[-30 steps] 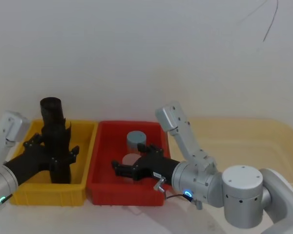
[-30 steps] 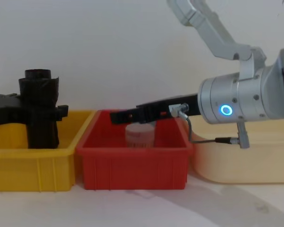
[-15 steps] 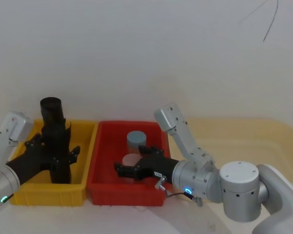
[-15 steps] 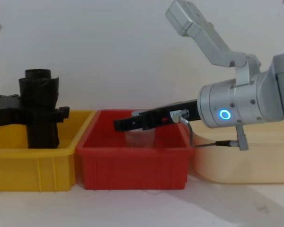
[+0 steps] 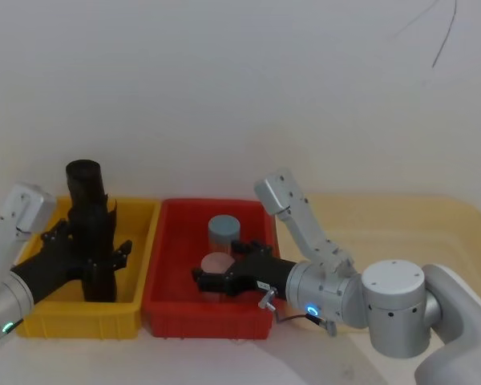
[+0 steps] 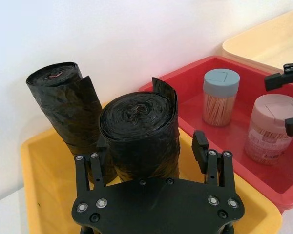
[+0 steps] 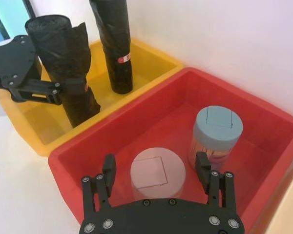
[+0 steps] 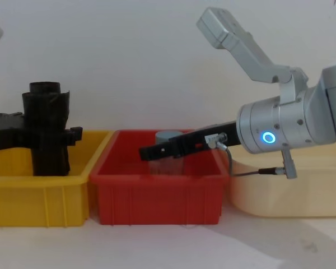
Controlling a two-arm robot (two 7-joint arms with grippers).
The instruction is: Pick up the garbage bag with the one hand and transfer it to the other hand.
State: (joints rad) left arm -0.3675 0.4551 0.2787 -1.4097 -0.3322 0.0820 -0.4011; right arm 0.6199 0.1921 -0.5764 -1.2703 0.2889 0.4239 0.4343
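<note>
My left gripper (image 5: 86,242) was spread around the garbage bag (image 5: 84,186), which stood upright in the yellow bin (image 5: 80,325). One finger flanked each side partway up the roll, and a sliver of gap showed at one of them. To grip well, I judged I should close squarely on the thick body, not the loose flap, then lift straight up past the bin's rim. The slimmer roll (image 6: 63,97) stood close beside it on the far left; I could not tell if they touched, so a tilt might topple it. My right gripper (image 7: 156,165) hung spread over the red bin (image 5: 200,321), near a pink-lidded jar (image 7: 157,174). The open air above both bins left room for a hand-over.
</note>
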